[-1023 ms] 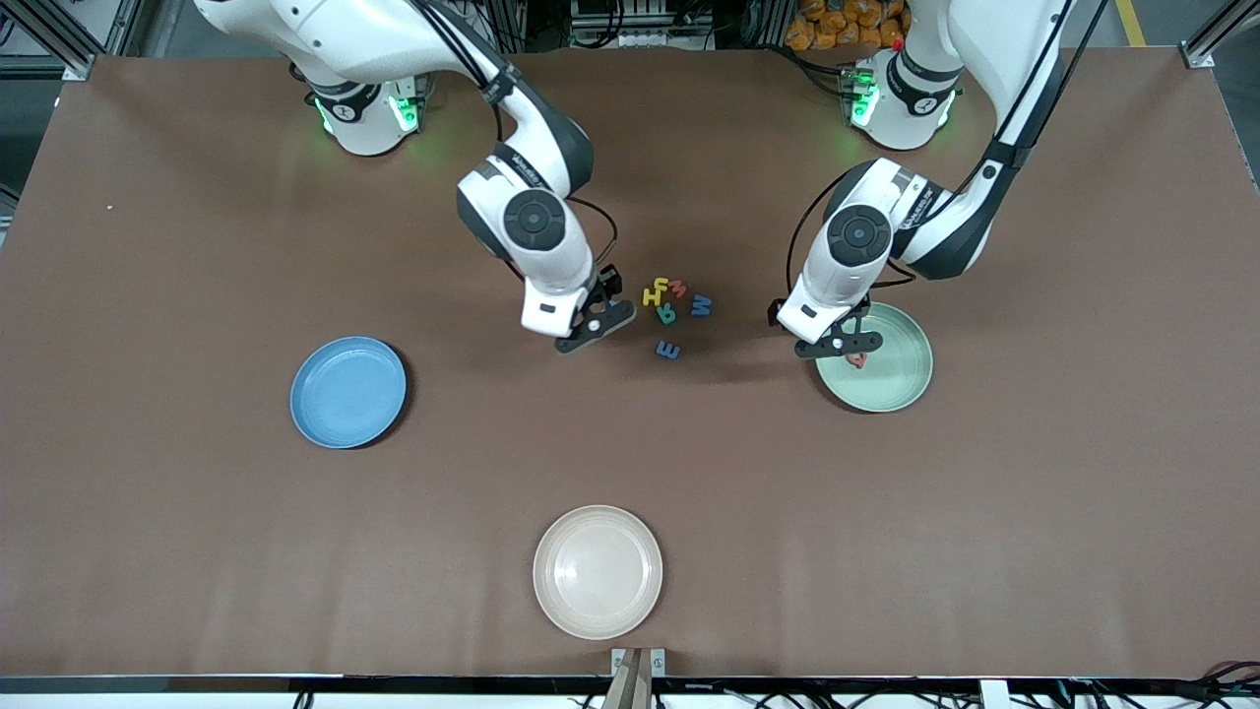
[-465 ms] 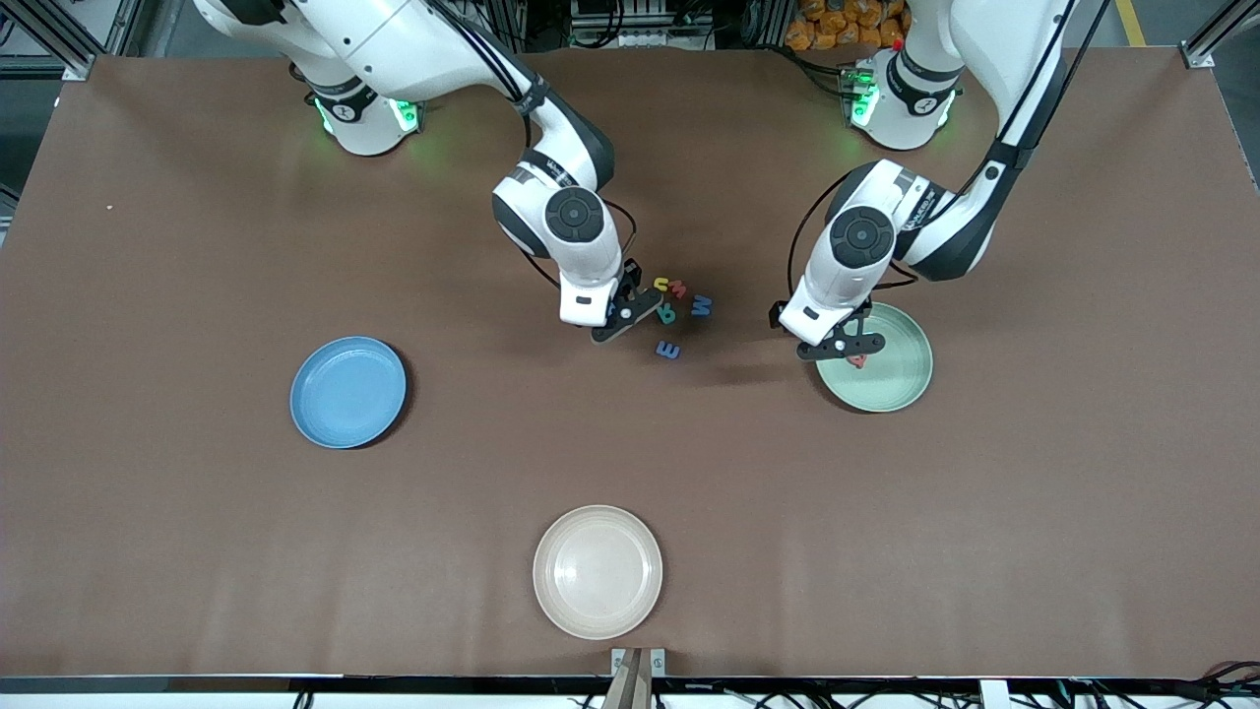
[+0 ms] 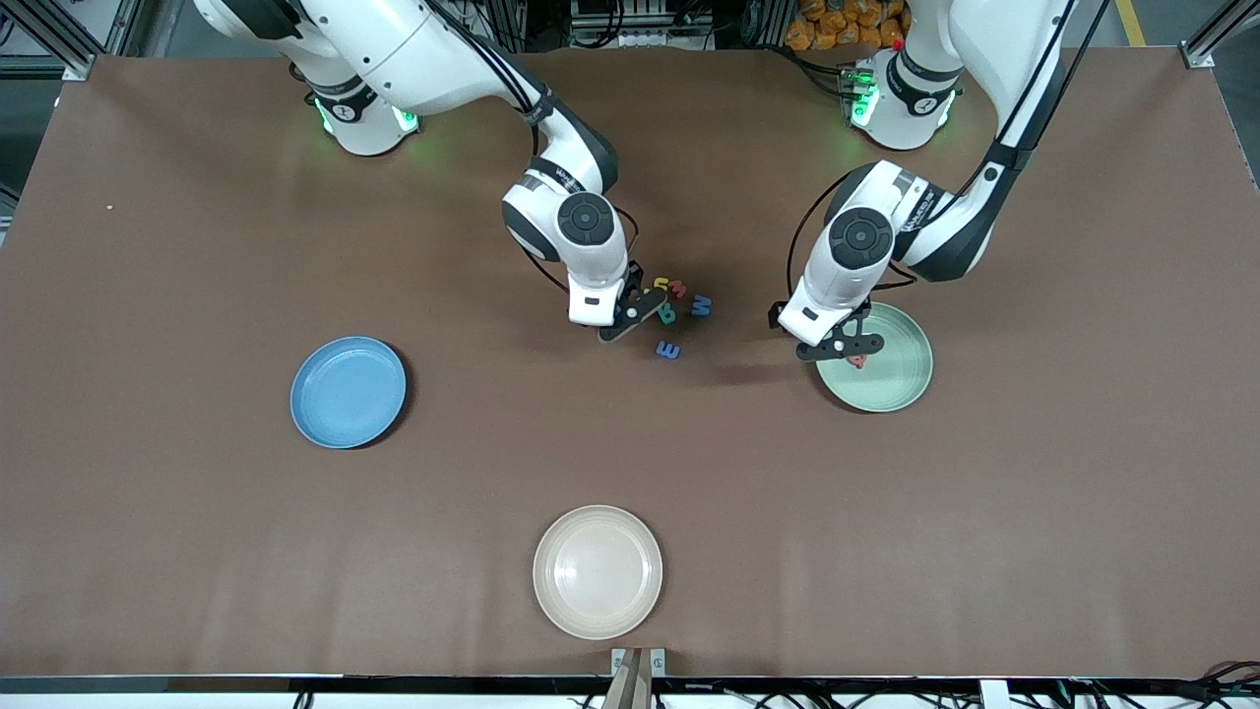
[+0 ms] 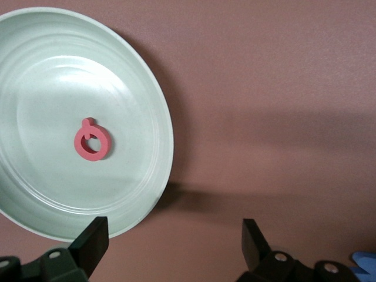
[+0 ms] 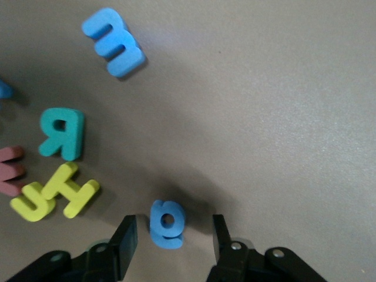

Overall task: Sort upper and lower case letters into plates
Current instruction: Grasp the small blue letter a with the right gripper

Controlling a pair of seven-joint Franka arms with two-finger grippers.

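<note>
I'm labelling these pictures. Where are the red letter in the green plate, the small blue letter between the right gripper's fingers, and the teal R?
red letter [image 4: 92, 143], left wrist view, its ring
small blue letter [image 5: 167, 224], right wrist view, its middle
teal R [image 5: 61, 134], right wrist view, its middle

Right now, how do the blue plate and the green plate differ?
The blue plate holds nothing, while the green plate holds one red letter. The blue plate sits toward the right arm's end of the table, the green plate toward the left arm's end. Both are round, shallow and alike in size.

The counter [image 3: 197, 492] is plain brown. One round plate [image 3: 347, 392] is blue, one round plate [image 3: 886, 379] is mint green with a red ring-shaped letter [image 4: 92, 143] on it, and one plate [image 3: 598, 571] is cream.
</note>
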